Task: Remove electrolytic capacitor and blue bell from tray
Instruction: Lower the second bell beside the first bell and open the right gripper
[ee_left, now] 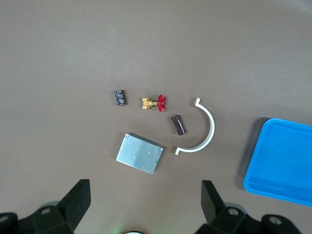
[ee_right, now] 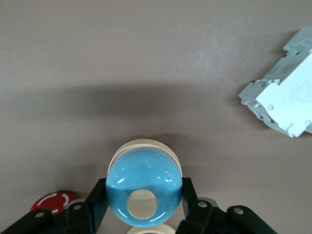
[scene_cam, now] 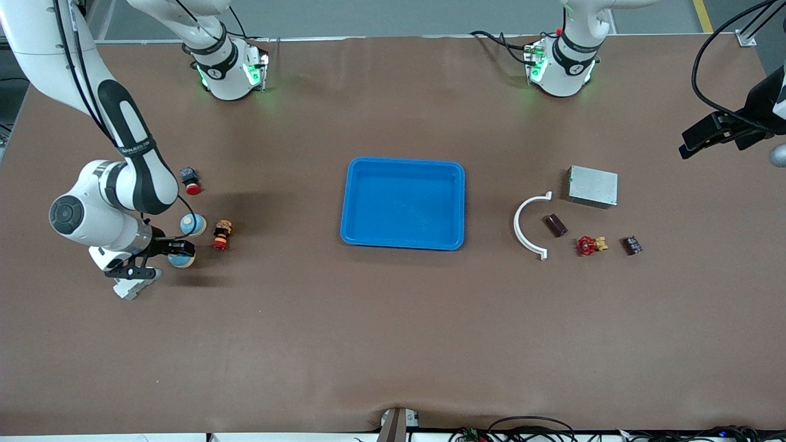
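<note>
Blue bell (ee_right: 144,187) sits pinched in our right gripper (scene_cam: 174,252); opening too high could roll it. Our left gripper (ee_left: 141,204) waits, jaws spread.

both arms are glossy white with black joint bands and black cables running along them. their round bases glow green at small lights. the right end effector (scene_cam: 178,248) has black fingers on a white wrist block; the left end effector (ee_left: 145,204) shows black angular fingers.
</note>
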